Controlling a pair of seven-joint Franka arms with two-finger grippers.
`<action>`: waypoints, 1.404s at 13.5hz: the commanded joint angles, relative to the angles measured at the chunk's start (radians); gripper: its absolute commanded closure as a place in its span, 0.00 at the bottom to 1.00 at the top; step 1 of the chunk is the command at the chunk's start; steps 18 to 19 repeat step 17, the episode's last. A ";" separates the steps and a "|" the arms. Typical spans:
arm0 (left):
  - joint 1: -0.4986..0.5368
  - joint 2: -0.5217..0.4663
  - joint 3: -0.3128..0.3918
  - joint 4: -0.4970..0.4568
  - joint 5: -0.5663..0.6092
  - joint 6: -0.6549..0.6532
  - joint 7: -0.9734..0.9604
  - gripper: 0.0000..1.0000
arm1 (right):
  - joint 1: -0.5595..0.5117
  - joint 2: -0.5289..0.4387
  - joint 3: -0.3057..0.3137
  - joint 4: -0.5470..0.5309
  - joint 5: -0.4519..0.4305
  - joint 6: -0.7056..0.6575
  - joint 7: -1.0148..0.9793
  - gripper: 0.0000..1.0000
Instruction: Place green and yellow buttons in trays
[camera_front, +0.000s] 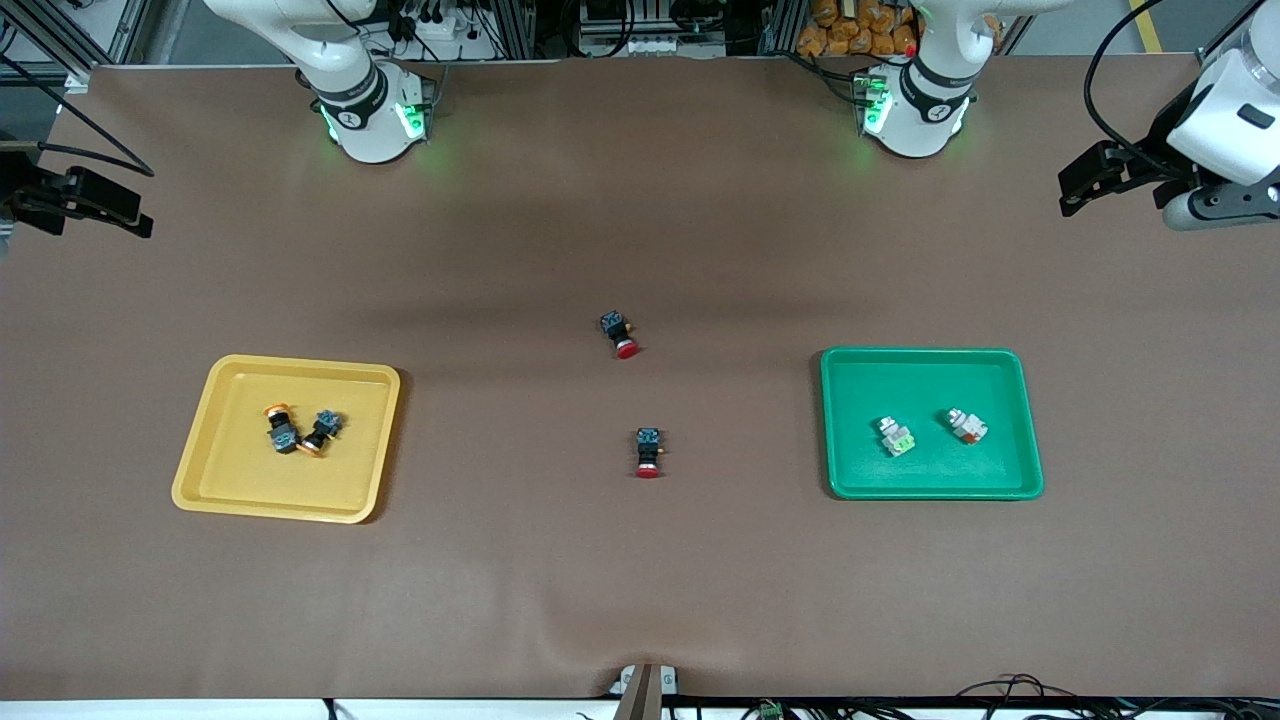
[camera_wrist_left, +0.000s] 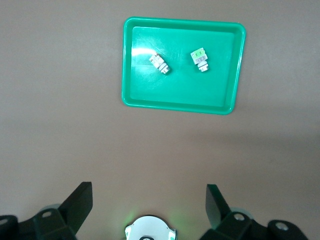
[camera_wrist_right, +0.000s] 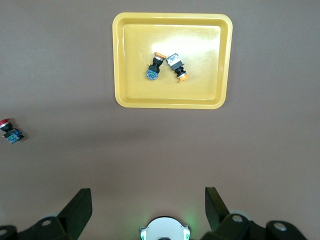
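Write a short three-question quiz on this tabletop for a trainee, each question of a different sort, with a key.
1. True or false: both orange-yellow capped buttons lie inside the yellow tray.
2. Multiple choice: how many buttons lie in the green tray? A) none B) one C) two D) three
3. Short answer: what lies on the bare table between the two trays?

Key
1. True; they lie side by side in it.
2. C; two pale-bodied buttons, one showing a green cap.
3. Two red-capped black buttons, one nearer the front camera than the other. The left gripper and right gripper are open, holding nothing, raised above the table.
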 joint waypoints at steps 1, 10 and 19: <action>0.004 0.015 0.000 0.033 -0.009 -0.024 0.012 0.00 | 0.010 0.007 -0.003 0.019 -0.001 -0.005 0.021 0.00; 0.007 0.017 0.006 0.032 -0.018 -0.031 0.012 0.00 | 0.010 0.007 -0.005 0.019 0.001 -0.004 0.020 0.00; 0.007 0.019 0.006 0.032 -0.020 -0.039 -0.001 0.00 | 0.010 0.007 -0.003 0.019 0.002 -0.004 0.020 0.00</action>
